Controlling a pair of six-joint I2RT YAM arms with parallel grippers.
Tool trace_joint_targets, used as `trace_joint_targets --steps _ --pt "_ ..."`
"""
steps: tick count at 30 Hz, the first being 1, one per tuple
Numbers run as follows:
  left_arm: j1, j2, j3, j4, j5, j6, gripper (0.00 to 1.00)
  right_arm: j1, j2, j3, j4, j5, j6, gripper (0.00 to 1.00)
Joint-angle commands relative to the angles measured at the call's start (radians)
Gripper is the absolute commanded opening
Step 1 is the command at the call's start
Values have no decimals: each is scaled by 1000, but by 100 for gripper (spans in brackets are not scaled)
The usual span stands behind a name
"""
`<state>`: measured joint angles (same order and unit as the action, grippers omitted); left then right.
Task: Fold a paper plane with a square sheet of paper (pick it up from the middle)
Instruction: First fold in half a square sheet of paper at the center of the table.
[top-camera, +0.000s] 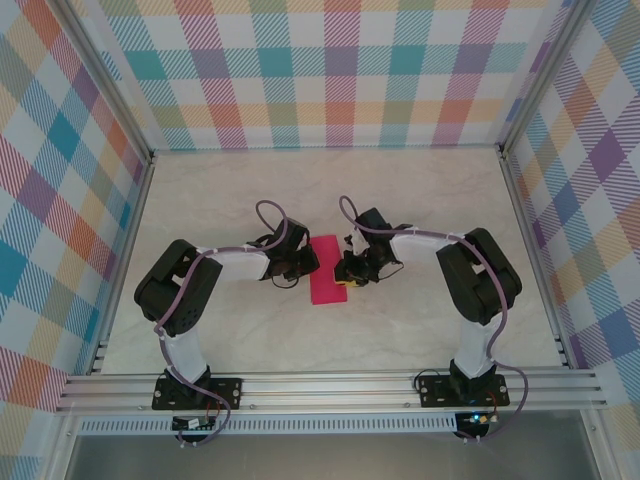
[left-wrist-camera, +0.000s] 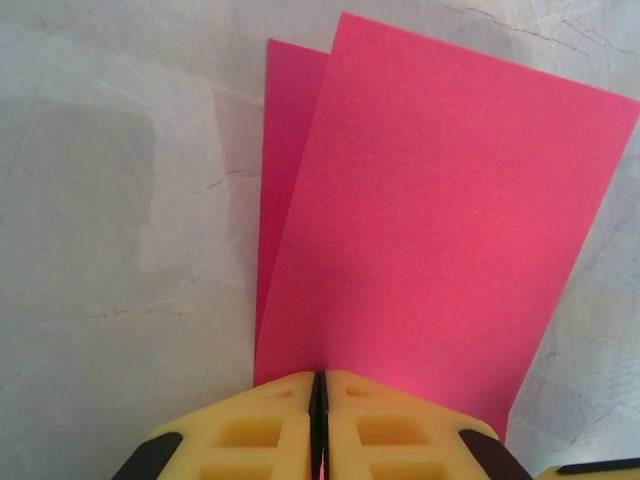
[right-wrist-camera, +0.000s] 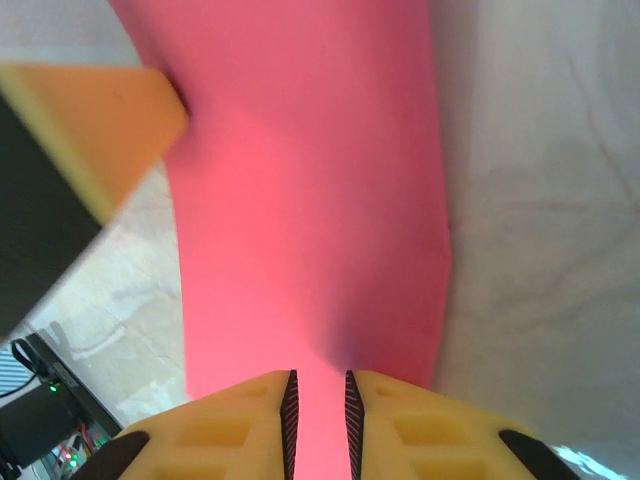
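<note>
The square sheet of paper (top-camera: 325, 270) lies at mid-table as a narrow crimson-pink rectangle, folded over on itself. In the left wrist view its upper layer (left-wrist-camera: 430, 220) sits skewed over the lower layer (left-wrist-camera: 285, 150). My left gripper (top-camera: 308, 268) is shut on the sheet's left edge, and the jaws (left-wrist-camera: 318, 378) meet with a pink sliver between them. My right gripper (top-camera: 348, 272) is at the sheet's right edge. Its jaws (right-wrist-camera: 317, 378) stand slightly apart and the pink paper (right-wrist-camera: 310, 200) shows through the gap. A left finger (right-wrist-camera: 100, 120) shows at the far side. No paper plane is formed.
The pale marble tabletop (top-camera: 420, 190) stretches around the sheet on all sides. Aluminium rails (top-camera: 330, 385) run along the near edge by both arm bases. Checkered walls (top-camera: 320, 70) close the back and both sides.
</note>
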<state>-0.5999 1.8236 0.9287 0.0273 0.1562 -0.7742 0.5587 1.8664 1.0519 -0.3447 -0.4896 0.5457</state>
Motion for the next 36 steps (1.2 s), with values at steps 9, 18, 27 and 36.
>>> trace_joint_targets --steps 9,18,27,36 --pt "-15 65 -35 -162 -83 -8 11 30 -74 -2 -64 -53 -51 23" --pt "-17 64 -41 -156 -84 -9 11 33 -21 -93 -44 -2 -30 20" --pt "-17 66 -37 -155 -84 -7 11 32 -126 -99 -31 -21 -23 20" --pt "-17 67 -36 -156 -79 -6 11 33 -59 -152 5 -15 -13 20"
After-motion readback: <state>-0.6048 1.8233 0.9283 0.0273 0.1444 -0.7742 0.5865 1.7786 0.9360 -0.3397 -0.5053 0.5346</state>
